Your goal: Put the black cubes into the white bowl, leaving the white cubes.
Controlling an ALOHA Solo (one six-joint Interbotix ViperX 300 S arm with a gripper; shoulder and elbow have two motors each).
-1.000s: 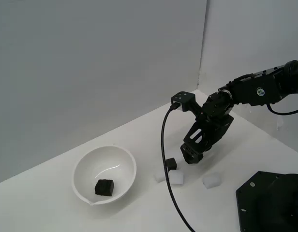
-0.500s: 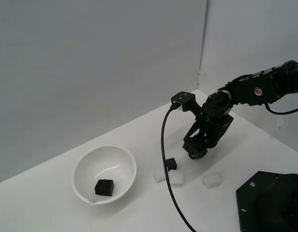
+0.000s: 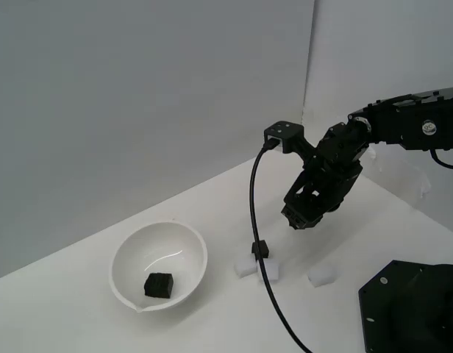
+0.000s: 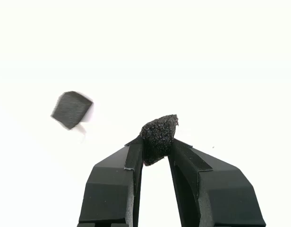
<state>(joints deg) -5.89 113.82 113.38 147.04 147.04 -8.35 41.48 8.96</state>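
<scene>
The white bowl (image 3: 159, 266) stands on the table at the exterior view's left, with one black cube (image 3: 159, 284) inside. My gripper (image 3: 298, 218) hangs in the air to the bowl's right, shut on a second black cube (image 4: 158, 138) squeezed between its fingertips. A third black cube (image 3: 259, 248) lies on the table below and left of the gripper, and also shows in the wrist view (image 4: 70, 109). Three white cubes show around it: one (image 3: 245, 267), one (image 3: 270, 270) and one (image 3: 322, 275). A fourth is not visible.
A black cable (image 3: 265, 272) droops from the wrist camera across the cubes to the front edge. A black base plate (image 3: 410, 309) fills the lower right corner. Grey walls (image 3: 138, 110) meet behind the arm.
My gripper has risen from the table and shifted slightly to the exterior view's right, carrying a black cube. The arm's upper link has lifted. The cubes on the table have not moved.
</scene>
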